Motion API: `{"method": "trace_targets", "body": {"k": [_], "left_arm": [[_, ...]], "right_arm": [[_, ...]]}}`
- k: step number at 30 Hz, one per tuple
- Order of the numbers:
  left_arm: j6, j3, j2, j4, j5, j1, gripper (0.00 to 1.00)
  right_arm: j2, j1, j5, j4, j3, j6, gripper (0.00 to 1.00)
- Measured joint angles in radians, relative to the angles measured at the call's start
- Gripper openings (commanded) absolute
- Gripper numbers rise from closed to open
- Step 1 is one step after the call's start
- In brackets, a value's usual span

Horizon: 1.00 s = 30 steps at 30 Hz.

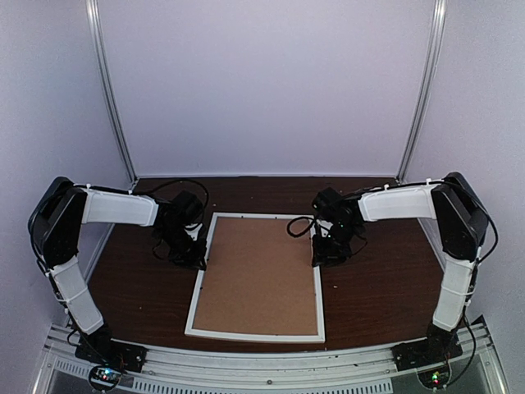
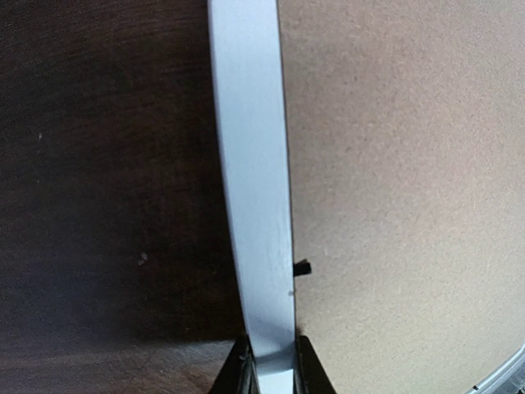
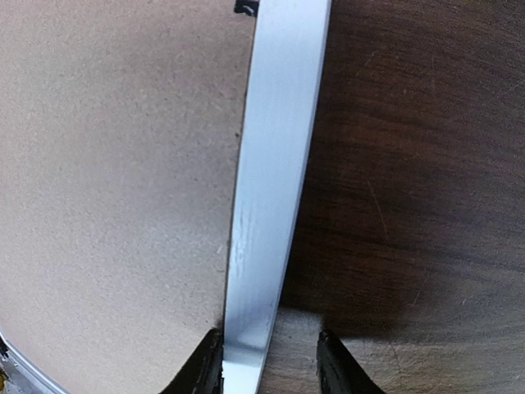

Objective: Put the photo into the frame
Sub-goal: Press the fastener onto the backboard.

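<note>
Photo: not visible in any view. I judge it lies under the brown backing board (image 1: 258, 275), which fills the frame (image 1: 254, 335) opening (cannot confirm from here). The frame rests flat on the table (image 1: 377, 295), back side up.

Left gripper (image 2: 271, 371): on the frame's left rail, toward its far end. The jaws are drawn in narrow and the white rail fills the gap between them, so I read it as pinching the rail.

Right gripper (image 3: 271, 365): at the frame's right rail, opposite the left one. The jaws straddle the rail part open. The inner finger (image 3: 205, 369) touches the rail and the outer one stands apart from it, over bare table. It holds nothing.

Step in hand, my reading: securing the back, or getting a two-sided hold on the frame.
- A small black tab (image 2: 301, 268) sits at the left rail's inner edge; check that it laps over the board.
- Close the right jaws squarely on the rail alone, not on the board edge.
- If lifting, raise both rails level so the board does not slide out.
</note>
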Motion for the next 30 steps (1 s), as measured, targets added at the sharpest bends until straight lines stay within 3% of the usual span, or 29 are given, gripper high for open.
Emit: {"method": "trace_targets", "body": {"k": [30], "left_arm": [[-0.001,-0.007,-0.004,0.008,0.0,0.0,0.0]], "right_arm": [[0.027,0.054,0.105,-0.051,0.051,-0.005,0.39]]}}
